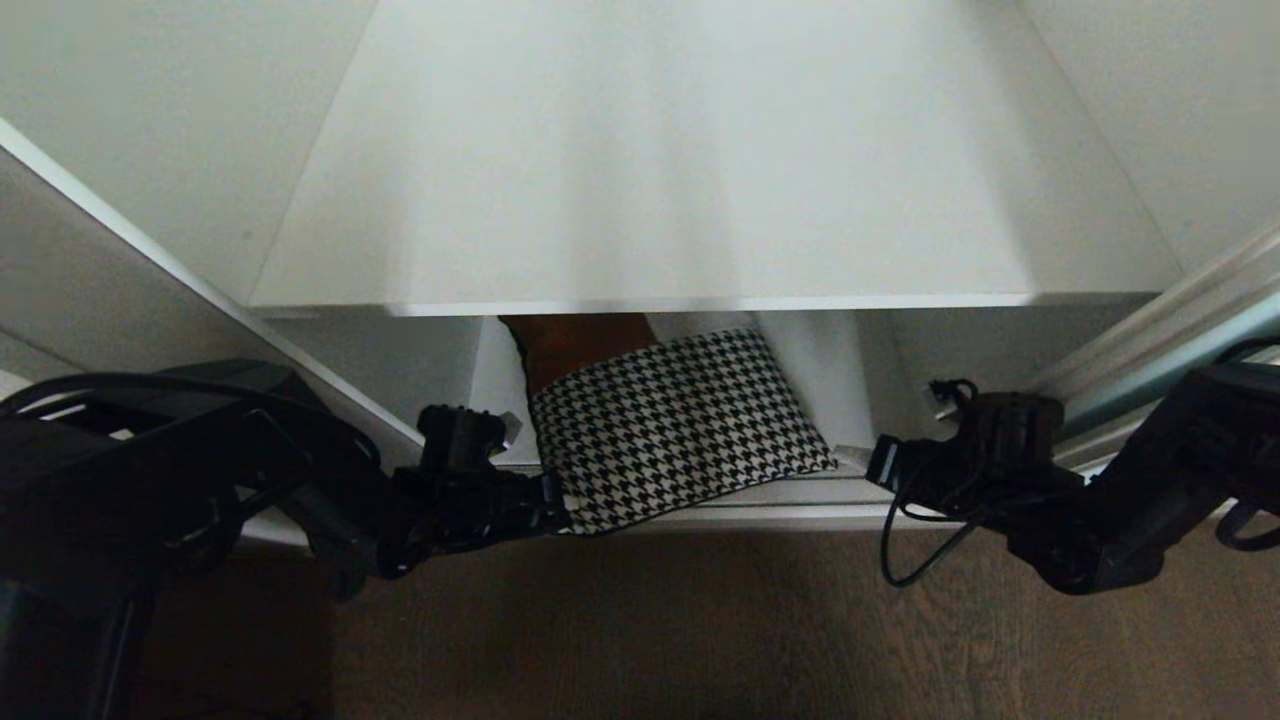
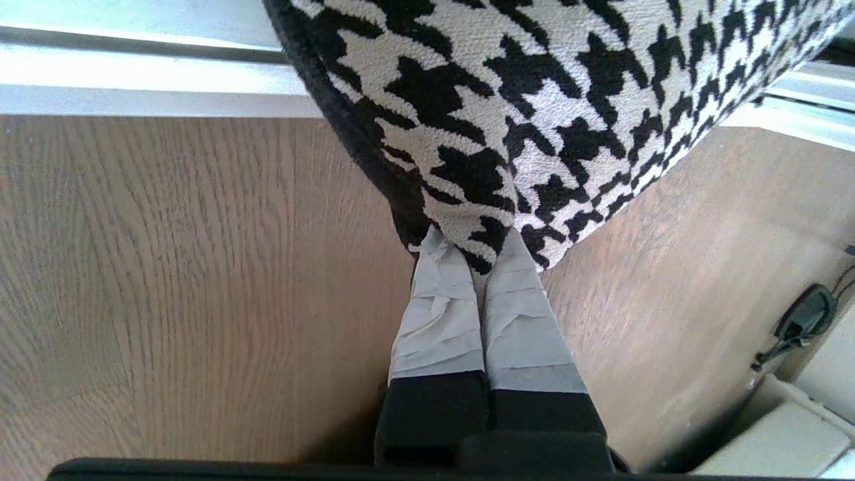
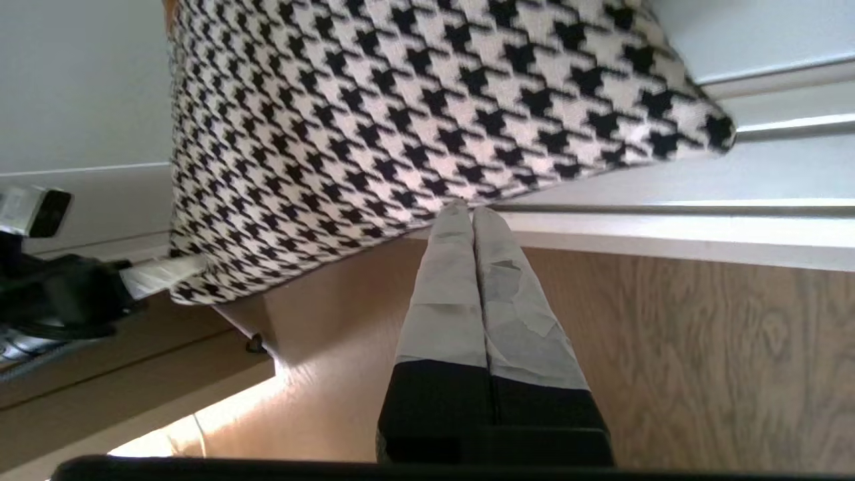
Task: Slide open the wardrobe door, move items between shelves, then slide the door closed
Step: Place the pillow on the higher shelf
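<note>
Wardrobe standing open in front of me, and the upper shelf (image 1: 700, 180) fills most of the head view, a broad white board with a pale front edge. Off at the right edge runs the sliding wardrobe door (image 1: 1180, 350), slid aside, just its aqua glass and silvery frame showing. Below the shelf sits the houndstooth bundle (image 1: 670, 425), lying on the bottom board (image 1: 800, 488) and hanging out over the wooden floor (image 1: 640, 620), with a dark orange-brown bundle (image 1: 580, 345) tucked behind it. No label or writing shows on either. Left hand (image 2: 477, 257) is clamped on the near left corner of the houndstooth bundle. Right hand (image 3: 471, 214) has its taped fingers (image 3: 497, 280) pressed together with nothing between them, tips right at the bundle's front edge.
</note>
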